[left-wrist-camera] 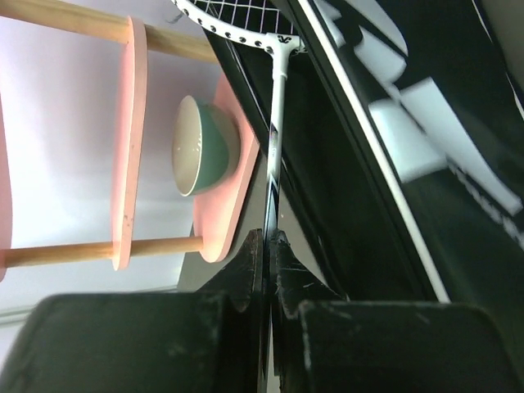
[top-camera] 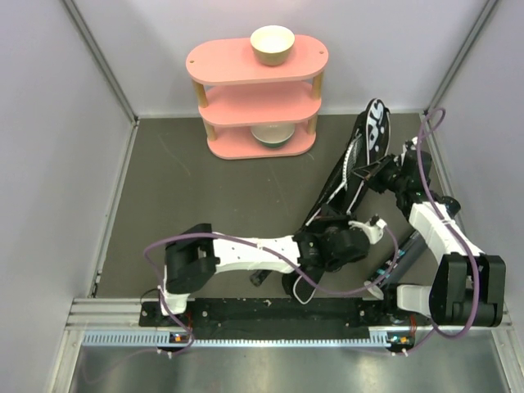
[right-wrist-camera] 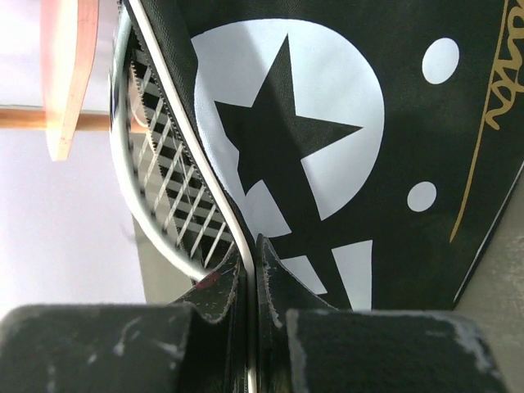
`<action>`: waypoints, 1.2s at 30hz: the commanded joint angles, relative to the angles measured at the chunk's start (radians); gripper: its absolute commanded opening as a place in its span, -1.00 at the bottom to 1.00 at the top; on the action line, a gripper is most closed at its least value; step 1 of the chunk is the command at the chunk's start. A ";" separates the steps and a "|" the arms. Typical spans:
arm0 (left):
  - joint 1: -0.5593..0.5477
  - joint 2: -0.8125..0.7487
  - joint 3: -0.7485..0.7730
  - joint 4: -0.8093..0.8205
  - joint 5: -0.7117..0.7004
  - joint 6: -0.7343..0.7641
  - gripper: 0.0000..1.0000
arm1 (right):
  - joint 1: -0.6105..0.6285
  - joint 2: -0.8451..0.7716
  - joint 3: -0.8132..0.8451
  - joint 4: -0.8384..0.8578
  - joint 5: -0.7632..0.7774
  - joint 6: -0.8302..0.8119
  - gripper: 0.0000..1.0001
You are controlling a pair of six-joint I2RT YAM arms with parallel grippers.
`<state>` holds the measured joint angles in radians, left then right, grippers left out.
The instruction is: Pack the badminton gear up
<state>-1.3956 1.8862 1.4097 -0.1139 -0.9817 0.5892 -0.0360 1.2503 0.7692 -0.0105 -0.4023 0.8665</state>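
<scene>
Left arm [top-camera: 246,250] stretched rightward, jaws pinched; right arm [top-camera: 434,225] reaching forward (jaws likewise pinched).

Woven black cloth on bag [right-wrist-camera: 409,270], matt, with fine weave visible; white print flat and smooth, gold print thin; smooth white piping along the edge. Glossy white lacquer on racket [left-wrist-camera: 279,98] frame and upper shaft; metal or composite under it, cannot tell. Thin white strings. Matt pink paint on shelf [left-wrist-camera: 131,139], smooth. Bare pale wood on posts [left-wrist-camera: 74,18], with light grain. Smooth glaze on bowl [left-wrist-camera: 205,147], soft shine, cream inside, green outside. Black matt plastic on left gripper [left-wrist-camera: 267,246], scuffed with pale scratches; same on right gripper [right-wrist-camera: 248,250], plus a red smear. Dark matt table [top-camera: 196,188], slightly marked. Ribbed bare metal on rail [top-camera: 270,337].
</scene>
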 commanded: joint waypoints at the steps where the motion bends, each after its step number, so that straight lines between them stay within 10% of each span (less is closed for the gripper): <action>1: 0.044 0.095 0.130 0.184 -0.026 0.021 -1.00 | -0.004 -0.052 -0.028 0.167 -0.090 0.088 -1.00; 8: 0.130 0.254 0.290 0.248 0.000 0.043 -1.00 | -0.002 -0.069 -0.062 0.196 -0.110 0.126 -1.00; 15: 0.135 0.228 0.439 -0.159 0.499 -0.228 -1.00 | -0.004 -0.066 -0.061 0.196 -0.112 0.117 -1.00; 24: 0.254 0.192 0.471 -0.302 0.831 -0.452 -1.00 | -0.004 -0.072 -0.045 0.184 -0.122 0.108 -1.00; 30: 0.314 0.021 0.405 -0.383 1.096 -0.619 -0.29 | -0.004 -0.075 -0.022 0.138 -0.099 0.066 -1.00; 36: 0.330 -0.188 0.192 -0.343 1.233 -0.752 -0.02 | -0.005 -0.074 -0.002 0.098 -0.075 0.019 -1.00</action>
<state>-1.0546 1.8629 1.6917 -0.4885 0.0952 -0.0261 -0.0479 1.2175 0.7017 0.0704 -0.4774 0.9222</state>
